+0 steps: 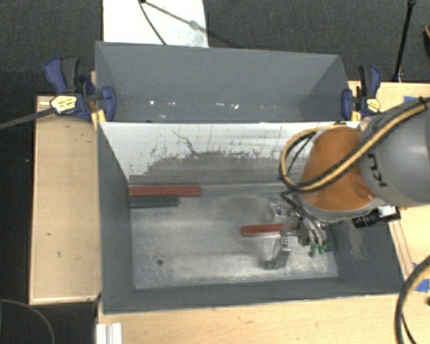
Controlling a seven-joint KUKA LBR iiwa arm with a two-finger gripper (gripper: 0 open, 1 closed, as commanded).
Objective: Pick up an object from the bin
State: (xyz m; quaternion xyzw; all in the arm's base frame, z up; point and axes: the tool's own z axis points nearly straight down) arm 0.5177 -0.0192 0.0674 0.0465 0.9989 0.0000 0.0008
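Observation:
My gripper (pixel 278 236) is low in the right half of the bin, under the arm's orange cover. It is open, with one finger (pixel 275 259) toward the front and the other toward the back. A short red-brown bar (pixel 258 229) lies flat on the bin floor, and its right end reaches in between the two fingers. The rest of the bar sticks out to the left. Parts of the gripper's body are hidden by the cover and cables.
A longer red-brown bar (pixel 165 190) lies at the back left of the floor, with a dark green bar (pixel 154 201) right alongside its front. The arm and its cover fill the bin's right side.

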